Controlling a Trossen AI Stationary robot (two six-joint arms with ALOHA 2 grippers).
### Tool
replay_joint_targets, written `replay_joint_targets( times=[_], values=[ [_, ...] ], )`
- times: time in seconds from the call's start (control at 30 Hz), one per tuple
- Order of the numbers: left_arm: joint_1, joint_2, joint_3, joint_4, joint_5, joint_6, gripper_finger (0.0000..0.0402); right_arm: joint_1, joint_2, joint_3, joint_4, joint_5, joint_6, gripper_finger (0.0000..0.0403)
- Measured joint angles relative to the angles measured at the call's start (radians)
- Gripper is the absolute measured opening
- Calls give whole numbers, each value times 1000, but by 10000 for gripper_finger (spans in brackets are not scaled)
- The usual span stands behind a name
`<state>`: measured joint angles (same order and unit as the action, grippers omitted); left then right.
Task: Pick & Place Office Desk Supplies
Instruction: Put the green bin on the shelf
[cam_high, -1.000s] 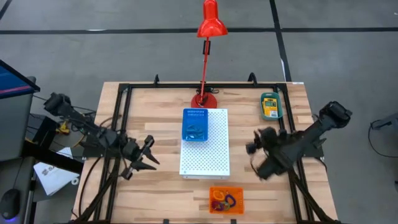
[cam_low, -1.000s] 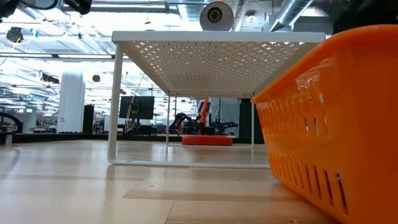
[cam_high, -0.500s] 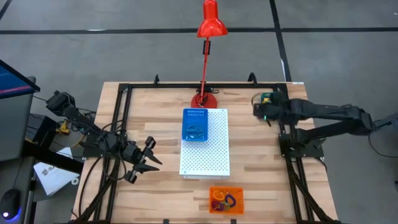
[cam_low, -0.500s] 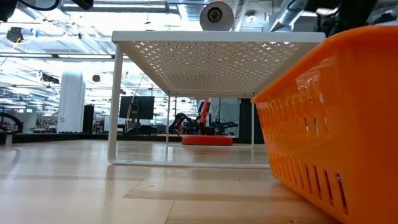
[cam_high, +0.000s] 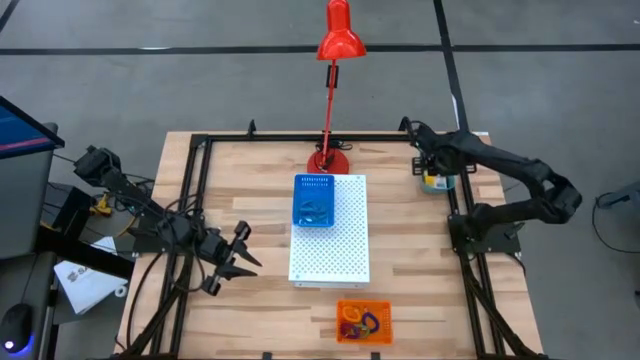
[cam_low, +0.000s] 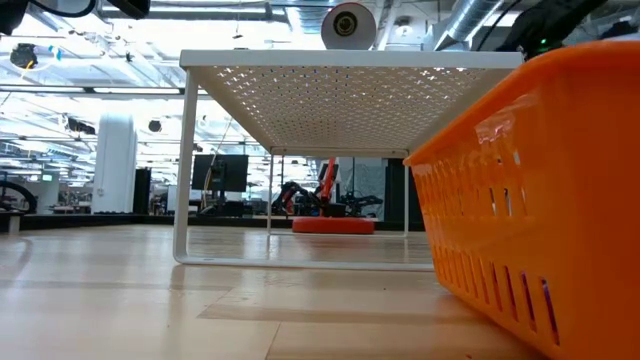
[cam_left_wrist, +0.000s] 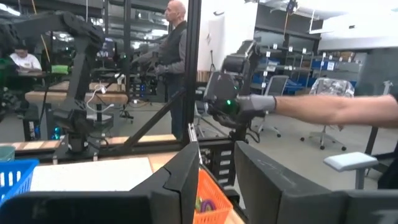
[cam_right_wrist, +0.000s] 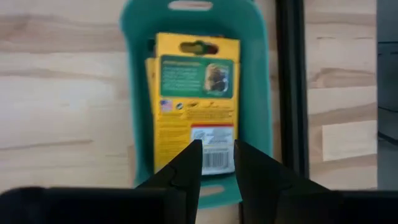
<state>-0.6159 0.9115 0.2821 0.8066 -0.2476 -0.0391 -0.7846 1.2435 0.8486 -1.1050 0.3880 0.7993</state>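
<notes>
From above, three small trays show: a blue tray (cam_high: 314, 203) on the white perforated board (cam_high: 330, 250) at mid-table, an orange tray (cam_high: 364, 322) of coloured loops at the near edge, and a teal tray (cam_high: 437, 181) at the far right, mostly covered by the right gripper (cam_high: 428, 160). The left gripper (cam_high: 240, 262) hangs over bare wood on the left, its fingers a narrow gap apart and empty. One red lamp (cam_high: 334, 60) stands at the far edge.

The low view gives the orange tray's wall (cam_low: 540, 190) and the board's underside (cam_low: 350, 95).

The left wrist view adds a person (cam_left_wrist: 174, 53) in the room beyond.

The right wrist view alone reveals yellow-and-green crayon boxes (cam_right_wrist: 194, 99), at least two stacked, in the teal tray (cam_right_wrist: 258, 93); its fingers (cam_right_wrist: 186, 165) hover above, slightly parted, holding nothing.
</notes>
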Motion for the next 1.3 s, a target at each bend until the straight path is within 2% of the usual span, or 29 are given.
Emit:
replay_joint_targets(
  times=[0.4, 0.63, 1.07, 1.3],
  values=[
    [0, 0, 0, -44, 0, -29, 98, -247, -24, -22, 15, -32, -150, 89],
    [0, 0, 0, -44, -1, -29, 98, -343, -56, -126, 152, -143, -208, 89],
    [0, 0, 0, -44, -4, -29, 98, -432, -59, -207, 277, -186, -295, 89],
    [0, 0, 0, -44, -4, -29, 98, -427, -98, -208, 282, -189, -313, 89]
  ],
)
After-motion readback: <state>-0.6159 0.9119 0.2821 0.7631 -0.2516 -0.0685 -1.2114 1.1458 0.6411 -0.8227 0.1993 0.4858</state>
